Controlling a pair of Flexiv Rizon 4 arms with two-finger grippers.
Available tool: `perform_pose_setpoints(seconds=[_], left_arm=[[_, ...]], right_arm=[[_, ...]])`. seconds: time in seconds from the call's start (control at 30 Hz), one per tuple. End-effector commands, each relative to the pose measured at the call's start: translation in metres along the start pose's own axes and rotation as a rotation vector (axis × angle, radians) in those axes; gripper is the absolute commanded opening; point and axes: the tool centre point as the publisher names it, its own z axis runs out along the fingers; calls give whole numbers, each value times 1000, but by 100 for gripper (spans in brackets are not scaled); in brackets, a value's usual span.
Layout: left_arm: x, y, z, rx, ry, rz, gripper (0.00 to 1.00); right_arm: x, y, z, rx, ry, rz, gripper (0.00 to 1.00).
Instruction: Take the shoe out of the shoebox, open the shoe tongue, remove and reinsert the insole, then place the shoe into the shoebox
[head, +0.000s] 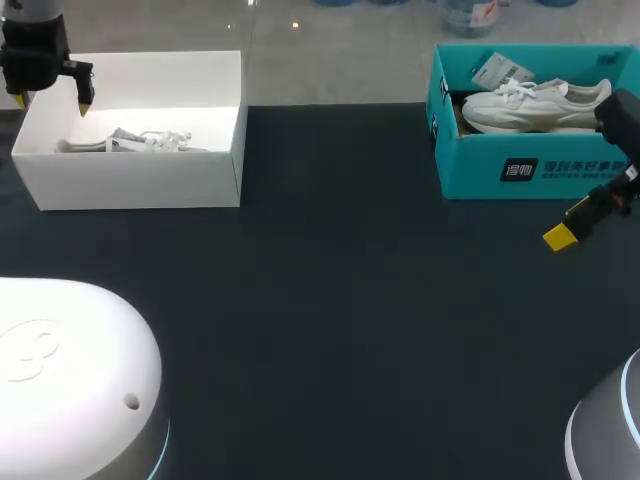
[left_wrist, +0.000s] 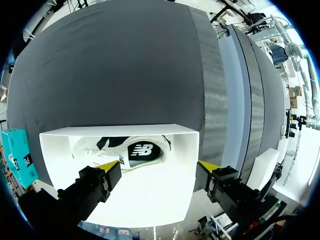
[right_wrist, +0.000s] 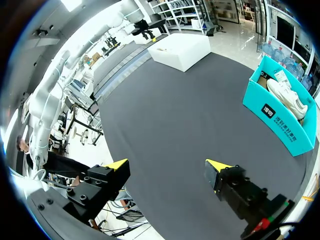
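A white shoe lies on its side in the white shoebox at the table's far left. My left gripper hangs open over that box's left end. In the left wrist view its fingers stand wide apart above the box, with the shoe ahead of them and untouched. Another white shoe rests in a teal shoebox at the far right. My right gripper hovers open just in front of the teal box, with nothing between its fingers and the box off to one side.
The dark table stretches between the two boxes. A paper tag lies in the teal box beside the shoe. My arm bases bulge in at the near left and near right.
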Motion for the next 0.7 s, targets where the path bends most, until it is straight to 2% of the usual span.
perform_pose_setpoints(seconds=[0.03,0.43,0.5,0.6,0.7], left_arm=[[1,0,-1,1,1,1,100],[1,0,-1,1,1,1,100],[1,0,-1,1,1,1,100],[1,0,-1,1,1,1,100],[1,0,-1,1,1,1,100]], right_arm=[[-1,1,1,4,0,1,100],[-1,1,1,4,0,1,100],[-26,5,-13,-4,-10,4,100],[-64,9,-26,60,-61,73,100],[-105,10,-35,79,-99,178,100]])
